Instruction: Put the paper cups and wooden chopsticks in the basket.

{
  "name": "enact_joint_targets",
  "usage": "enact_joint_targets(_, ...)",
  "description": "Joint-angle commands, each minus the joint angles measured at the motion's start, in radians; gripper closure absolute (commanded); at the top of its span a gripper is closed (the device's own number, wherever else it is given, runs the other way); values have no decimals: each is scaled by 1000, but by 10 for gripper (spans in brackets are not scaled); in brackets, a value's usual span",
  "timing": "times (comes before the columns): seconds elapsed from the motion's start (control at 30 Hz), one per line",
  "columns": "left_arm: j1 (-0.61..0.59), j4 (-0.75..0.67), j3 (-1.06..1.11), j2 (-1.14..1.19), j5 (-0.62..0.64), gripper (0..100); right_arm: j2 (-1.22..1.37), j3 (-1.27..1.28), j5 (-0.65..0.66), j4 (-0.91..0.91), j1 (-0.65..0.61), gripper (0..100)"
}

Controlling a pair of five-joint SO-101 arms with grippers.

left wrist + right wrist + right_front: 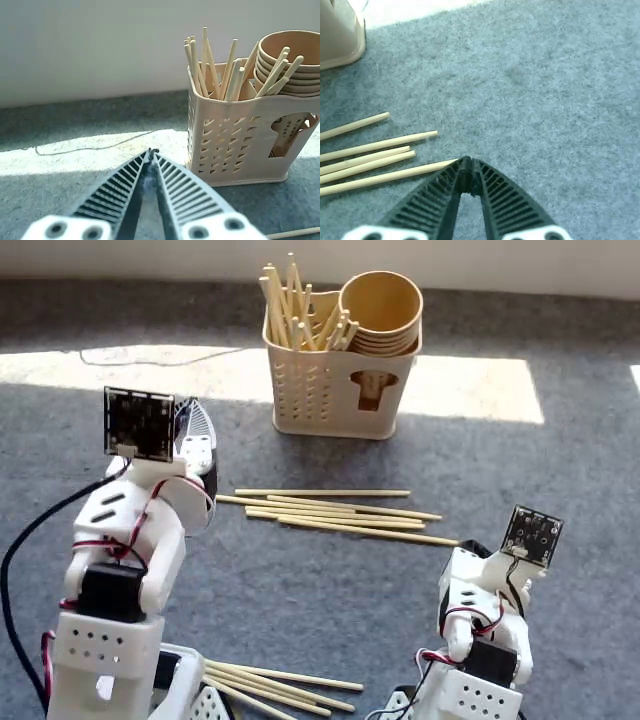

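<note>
A beige slotted basket (320, 390) stands at the back of the grey carpet. It holds a stack of paper cups (382, 310) and a bundle of upright wooden chopsticks (290, 310). Several loose chopsticks (340, 512) lie side by side on the carpet in front of it. My left gripper (151, 152) is shut and empty, held above the carpet left of the basket (235, 145). My right gripper (468, 161) is also shut and empty, its tips just over the right ends of the loose chopsticks (370, 155).
A second bunch of chopsticks (285, 685) lies near the front edge, between the two arm bases. A thin cable (150, 358) runs across the sunlit patch behind the left arm. A wall backs the basket.
</note>
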Motion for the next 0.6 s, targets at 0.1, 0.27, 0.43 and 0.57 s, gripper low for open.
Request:
enact_joint_targets(0.1, -8, -23, 182, -209, -83, 993, -12, 119, -3, -25, 12, 992)
enact_joint_targets(0.27, -8, -23, 366, -363, -86, 993, -12, 119, -3, -25, 12, 992)
enact_joint_targets(0.43, -8, -21, 541, -596, -83, 993, -12, 119, -3, -25, 12, 992)
enact_joint_targets(0.57, -8, -21, 654, -710, -83, 993, -12, 119, -3, -25, 12, 992)
